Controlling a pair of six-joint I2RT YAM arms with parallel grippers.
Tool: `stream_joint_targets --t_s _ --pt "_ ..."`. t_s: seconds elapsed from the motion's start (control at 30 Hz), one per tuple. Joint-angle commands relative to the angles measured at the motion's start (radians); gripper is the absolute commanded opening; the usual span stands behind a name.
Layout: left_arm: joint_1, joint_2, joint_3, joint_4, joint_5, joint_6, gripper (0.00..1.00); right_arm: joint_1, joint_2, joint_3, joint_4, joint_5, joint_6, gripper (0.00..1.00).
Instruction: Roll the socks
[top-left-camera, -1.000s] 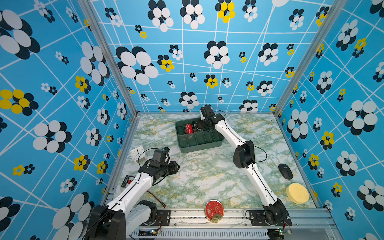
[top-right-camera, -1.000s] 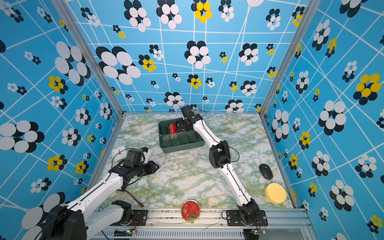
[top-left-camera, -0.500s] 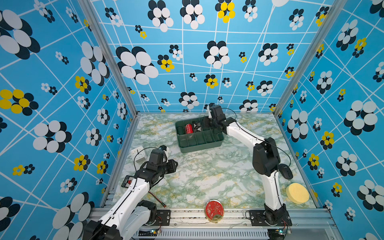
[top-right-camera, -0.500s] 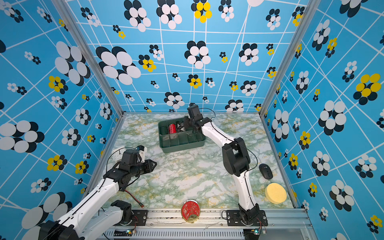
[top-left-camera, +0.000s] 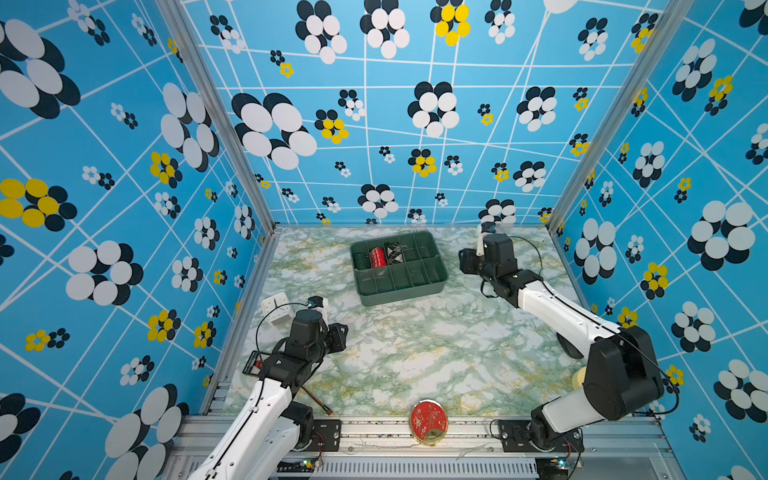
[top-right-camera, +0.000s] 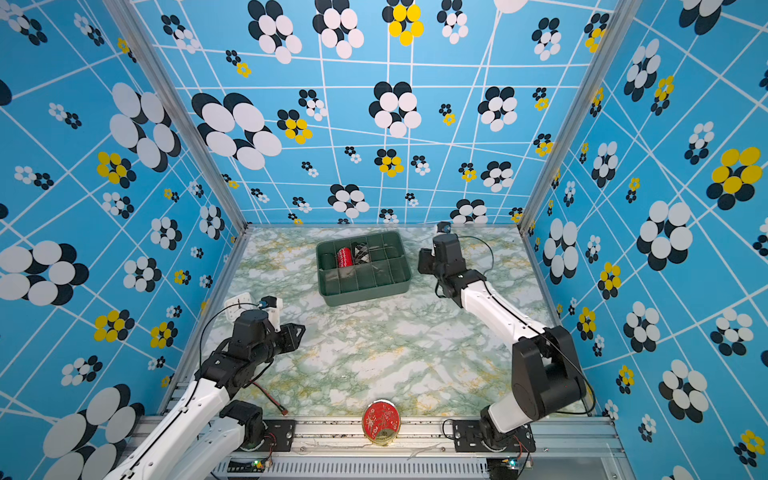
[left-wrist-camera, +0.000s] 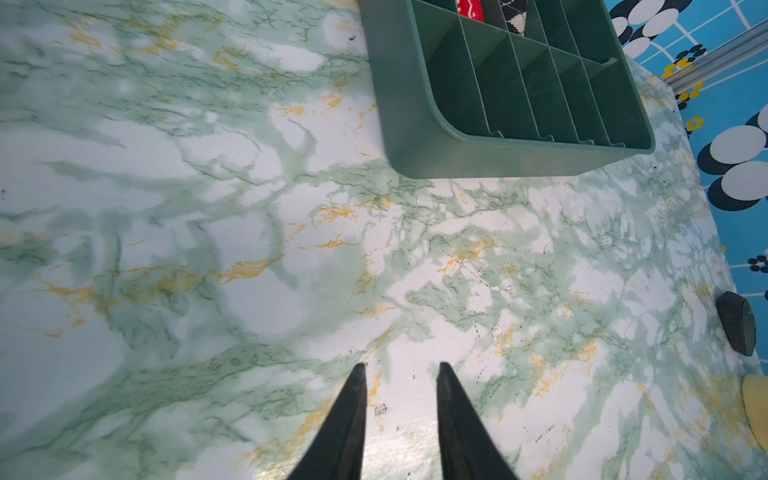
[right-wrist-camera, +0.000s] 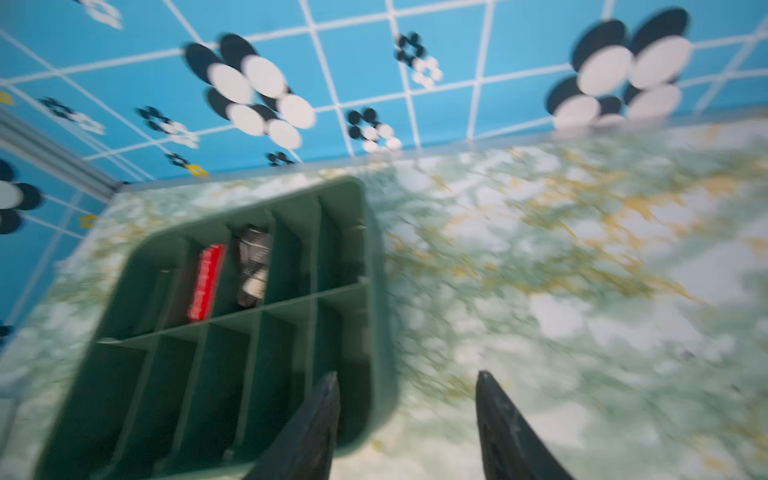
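Right wrist: socks (right-wrist-camera: 253, 266) beyond right gripper (right-wrist-camera: 406, 374)

The table (top-left-camera: 415, 357) looks like green and white marble, smooth with a soft shine. The tray (top-left-camera: 399, 296) is dull green plastic. The socks (top-left-camera: 395, 252) and the red roll (top-left-camera: 377, 257) are soft knitted cloth. The rail (top-left-camera: 374, 430) is bare silver metal. The tin (top-left-camera: 429, 420) is shiny red and gold. The arms (top-left-camera: 557, 311) have smooth white and black shells.
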Motion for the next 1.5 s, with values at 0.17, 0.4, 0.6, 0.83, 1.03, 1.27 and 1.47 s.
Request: stream_joint_targets --t_s 0.17,0.4,0.6,0.83,1.03,1.27,1.47 --pt "-0.005 -0.027 -0.042 0.044 -0.019 -0.009 0.32 -0.156 -0.166 -0.316 0.136 0.147 -0.099 0.71" --pt "-0.008 -0.008 -0.050 0.094 -0.026 -0.002 0.33 -0.306 -0.191 -0.460 0.342 0.136 -0.099 0.73" --pt "-0.009 0.011 -0.046 0.107 -0.065 0.015 0.34 -0.319 -0.077 -0.527 0.573 0.181 -0.136 0.73" --pt "-0.010 0.030 -0.044 0.173 -0.145 0.055 0.34 -0.327 -0.026 -0.544 0.692 0.159 -0.184 0.73" --pt "-0.009 0.094 -0.024 0.261 -0.214 0.095 0.36 -0.325 -0.023 -0.575 0.758 0.083 -0.220 0.73" --pt "-0.008 0.155 -0.026 0.400 -0.272 0.161 0.39 -0.327 0.052 -0.701 1.058 0.014 -0.243 0.73" --pt "0.040 0.193 -0.060 0.568 -0.314 0.210 0.60 -0.326 0.066 -0.696 1.073 0.030 -0.240 0.75"
